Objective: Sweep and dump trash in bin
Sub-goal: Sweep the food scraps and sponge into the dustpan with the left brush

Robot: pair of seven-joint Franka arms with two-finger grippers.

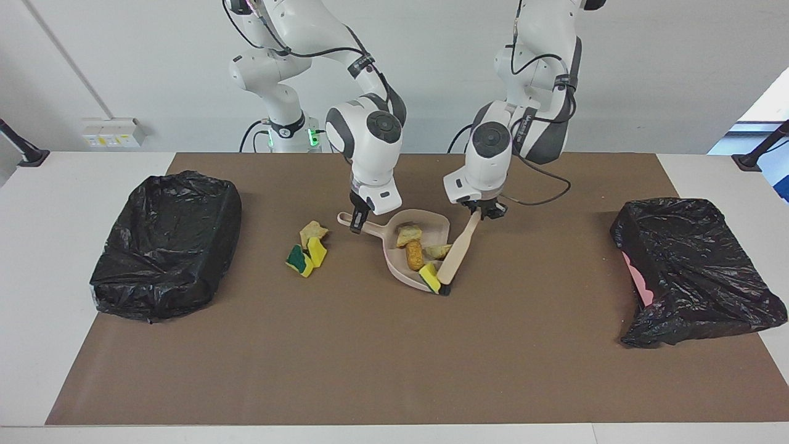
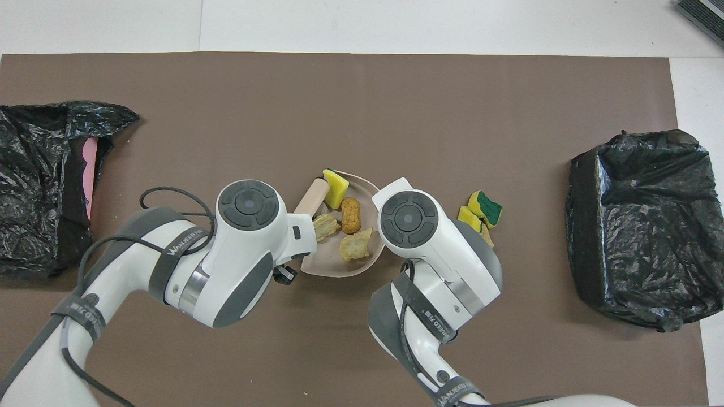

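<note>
My right gripper point(image 1: 355, 225) is shut on the handle of the beige dustpan point(image 1: 430, 227), which rests on the brown mat. My left gripper point(image 1: 481, 213) is shut on the handle of the beige hand brush point(image 1: 456, 256), whose bristle end lies against the pan's open lip. Trash in the pan: two tan chunks point(image 1: 408, 234) point(image 1: 437, 250), a brown roll point(image 1: 415, 254), and a yellow sponge point(image 1: 429, 277) at the lip. In the overhead view the brush point(image 2: 311, 196) presses that sponge point(image 2: 336, 182) into the pan point(image 2: 331, 263). More trash lies outside beside the pan's handle: a tan chunk point(image 1: 313, 230) and yellow-green sponges point(image 1: 305, 256).
A bin lined with a black bag point(image 1: 166, 243) stands at the right arm's end of the table. A second black-bagged bin point(image 1: 696, 268) with pink showing stands at the left arm's end. The brown mat point(image 1: 370, 357) covers most of the table.
</note>
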